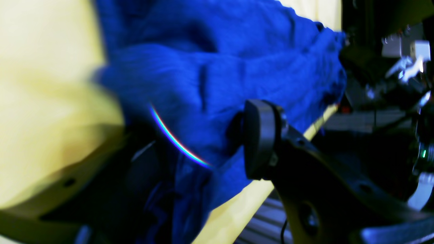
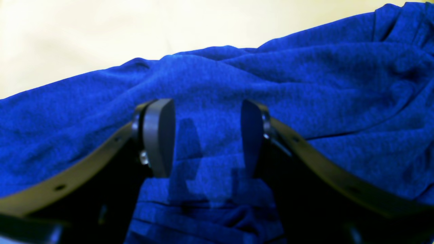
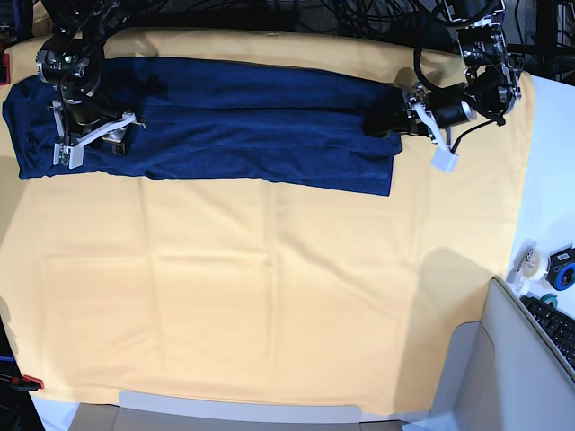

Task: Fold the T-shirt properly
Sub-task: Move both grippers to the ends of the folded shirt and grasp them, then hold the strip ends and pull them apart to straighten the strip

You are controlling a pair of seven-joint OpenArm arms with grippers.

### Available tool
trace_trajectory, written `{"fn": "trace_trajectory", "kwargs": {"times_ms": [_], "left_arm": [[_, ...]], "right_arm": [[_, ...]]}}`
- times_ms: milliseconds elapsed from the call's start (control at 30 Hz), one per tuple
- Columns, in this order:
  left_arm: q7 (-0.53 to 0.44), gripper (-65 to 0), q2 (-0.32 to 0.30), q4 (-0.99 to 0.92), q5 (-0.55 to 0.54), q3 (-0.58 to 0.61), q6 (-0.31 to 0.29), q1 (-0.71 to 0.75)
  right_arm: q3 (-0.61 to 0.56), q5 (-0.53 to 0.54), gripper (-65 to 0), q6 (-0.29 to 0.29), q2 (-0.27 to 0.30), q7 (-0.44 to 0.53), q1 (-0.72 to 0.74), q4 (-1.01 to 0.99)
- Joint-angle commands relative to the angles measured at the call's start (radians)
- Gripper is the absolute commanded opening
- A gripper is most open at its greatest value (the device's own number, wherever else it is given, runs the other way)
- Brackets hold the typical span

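Note:
The T-shirt (image 3: pixel 243 126) is dark blue and lies as a long folded band across the far part of the yellow table cloth (image 3: pixel 269 296). At the band's right end sits my left gripper (image 3: pixel 384 121). In the left wrist view, which is blurred, the left gripper (image 1: pixel 203 149) has its jaws partly open with bunched T-shirt (image 1: pixel 220 67) fabric between them. My right gripper (image 3: pixel 94 139) is over the band's left end. Its fingers (image 2: pixel 159 135) stand apart well above the T-shirt (image 2: pixel 305 84) and cast shadows on it; the right gripper (image 2: pixel 205 139) is open.
Tape rolls (image 3: pixel 530 262) and a keyboard (image 3: pixel 554 321) lie beyond the cloth's right edge. A grey box (image 3: pixel 485 368) stands at the near right corner. Cables and arm mounts crowd the far edge (image 3: pixel 296 18). A red clamp (image 3: pixel 27 382) grips the near left corner.

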Motion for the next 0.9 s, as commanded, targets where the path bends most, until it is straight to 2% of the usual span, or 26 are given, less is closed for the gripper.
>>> {"fn": "trace_trajectory", "kwargs": {"times_ms": [0, 167, 233, 300, 400, 433, 567, 733, 867], "left_arm": [[0.012, -37.0, -0.005, 0.008, 0.006, 0.018, 0.002, -0.017], [0.012, -37.3, -0.002, 0.008, 0.006, 0.028, 0.002, -0.022], [0.012, -39.6, -0.002, 0.008, 0.004, 0.024, 0.000, -0.022], [0.012, -47.0, -0.004, 0.011, 0.003, 0.024, 0.000, -0.023], [0.012, -63.3, -0.004, 0.017, -0.002, 0.024, -0.001, -0.046], [0.012, -65.0, -0.004, 0.027, -0.003, 0.027, -0.003, -0.049], [0.012, -64.9, 0.007, 0.146, -0.003, 0.048, -0.006, -0.046], [0.012, -64.9, 0.021, 0.264, -0.003, 0.186, -0.006, -0.052], [0.012, -64.9, 0.070, 0.281, 0.003, 0.311, -0.001, -0.057]], "right_arm": [[0.002, 0.011, -34.1, 0.003, 0.006, 0.020, 0.005, 0.018], [0.002, 0.011, -34.2, 0.003, 0.006, 0.020, 0.005, 0.018], [0.003, 0.011, -34.2, 0.003, 0.006, 0.020, 0.005, 0.018], [0.009, 0.011, -34.2, 0.003, 0.006, 0.020, 0.005, 0.018], [0.075, 0.011, -34.2, 0.003, 0.003, 0.020, 0.010, 0.018], [0.101, 0.011, -34.2, 0.003, 0.003, 0.020, 0.010, 0.018], [0.220, 0.011, -34.2, 0.003, 0.005, 0.020, 0.013, 0.018], [0.362, 0.011, -34.2, 0.003, 0.006, 0.017, 0.013, 0.018], [0.444, 0.011, -34.2, 0.003, 0.008, 0.014, 0.008, 0.018]]}}
